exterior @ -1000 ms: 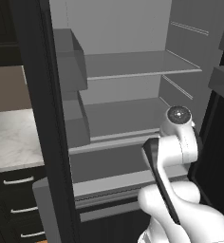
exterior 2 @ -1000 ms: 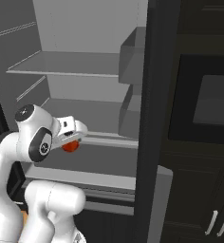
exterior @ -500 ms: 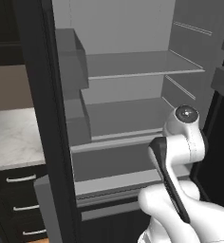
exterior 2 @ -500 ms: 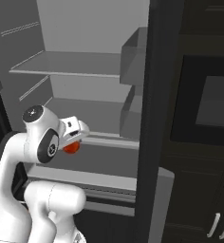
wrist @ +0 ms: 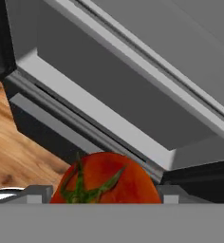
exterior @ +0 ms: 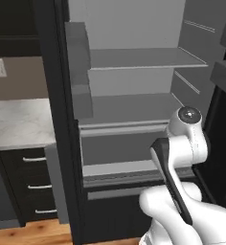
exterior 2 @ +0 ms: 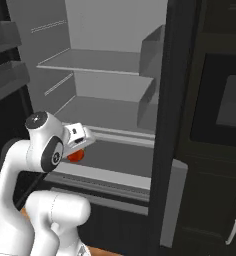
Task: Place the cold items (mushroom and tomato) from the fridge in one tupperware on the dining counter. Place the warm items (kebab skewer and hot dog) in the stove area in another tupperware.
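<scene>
Tomato (wrist: 106,179) clamped btwn jaws at fridge (exterior 2: 110,107); smooth, soft, prob light. Hold across middle, gentle squeeze, else bruises/slips.

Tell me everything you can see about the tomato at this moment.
The tomato is round, glossy and red, with a green star-shaped stem on the side facing the hand camera. It sits between the two fingers, whose tips flank it, so it looks gripped. In the right base view it shows as a red patch under the hand, in front of the open fridge. Its lower part is hidden.
</scene>
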Available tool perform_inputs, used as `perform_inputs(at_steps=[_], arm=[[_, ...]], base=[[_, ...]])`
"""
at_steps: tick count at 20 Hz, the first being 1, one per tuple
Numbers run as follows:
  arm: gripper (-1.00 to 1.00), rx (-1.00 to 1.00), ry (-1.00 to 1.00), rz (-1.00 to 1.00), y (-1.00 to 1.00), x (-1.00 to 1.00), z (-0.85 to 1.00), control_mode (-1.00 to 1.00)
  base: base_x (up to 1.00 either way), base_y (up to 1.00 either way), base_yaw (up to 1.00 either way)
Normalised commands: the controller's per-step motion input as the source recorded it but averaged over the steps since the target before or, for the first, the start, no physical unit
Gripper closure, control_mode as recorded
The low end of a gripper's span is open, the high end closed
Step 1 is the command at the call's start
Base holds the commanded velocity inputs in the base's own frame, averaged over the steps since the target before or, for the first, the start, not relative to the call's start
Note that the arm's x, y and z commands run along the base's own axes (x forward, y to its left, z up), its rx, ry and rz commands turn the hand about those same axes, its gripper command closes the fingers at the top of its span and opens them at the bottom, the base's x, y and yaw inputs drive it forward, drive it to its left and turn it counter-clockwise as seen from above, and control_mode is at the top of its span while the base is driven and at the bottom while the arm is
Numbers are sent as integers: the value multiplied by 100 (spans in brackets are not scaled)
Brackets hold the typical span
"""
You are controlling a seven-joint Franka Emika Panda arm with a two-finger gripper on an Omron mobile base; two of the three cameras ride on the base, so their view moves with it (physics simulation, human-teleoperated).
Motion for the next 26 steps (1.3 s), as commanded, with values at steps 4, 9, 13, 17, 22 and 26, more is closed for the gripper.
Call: perform_inputs(at_steps=[4,9,13,17,22,26], arm=[[100,0,0,0,0,0,0,100],[100,0,0,0,0,0,0,100],[100,0,0,0,0,0,0,100],[100,0,0,0,0,0,0,100],[100,0,0,0,0,0,0,100],[100,0,0,0,0,0,0,100]], base=[[-80,-24,23],[-57,-12,33],[-37,-16,37],[-62,-22,40],[-90,-47,36],[-92,-44,37]])
